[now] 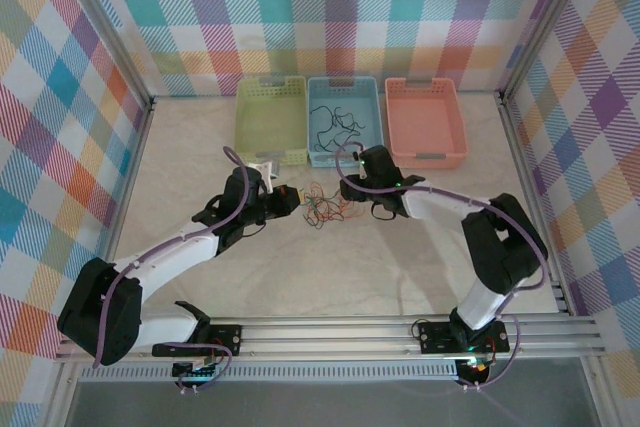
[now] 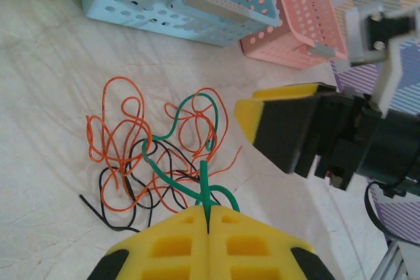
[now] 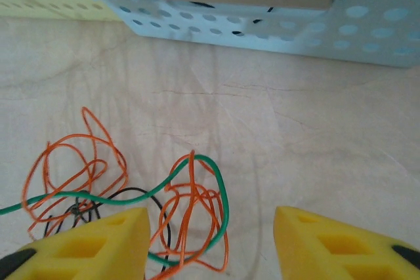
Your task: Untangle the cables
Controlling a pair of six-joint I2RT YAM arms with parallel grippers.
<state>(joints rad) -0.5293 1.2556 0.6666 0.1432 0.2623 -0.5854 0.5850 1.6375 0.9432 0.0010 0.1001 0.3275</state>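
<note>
Left wrist: left gripper [image 2: 207, 224], jaws clenched on the green cable [image 2: 204, 185], should hold steady while right gripper [image 3: 211, 234], jaws released, closes on one orange loop [image 3: 191, 195] only.

Enclosure: three walls [image 1: 330, 7] in pastel plaid; aluminium corner posts [image 1: 99, 27]; pale, marbled tabletop [image 1: 330, 277]; slotted aluminium rail [image 1: 330, 332] along the near edge. Lighting even, soft.

Glossy plastic-sheathed cables [image 2: 161, 155]; matt yellow foam left pincer pads [image 2: 170, 247]; smooth plastic blue basket [image 2: 131, 4]; matt table [image 2: 46, 83].
</note>
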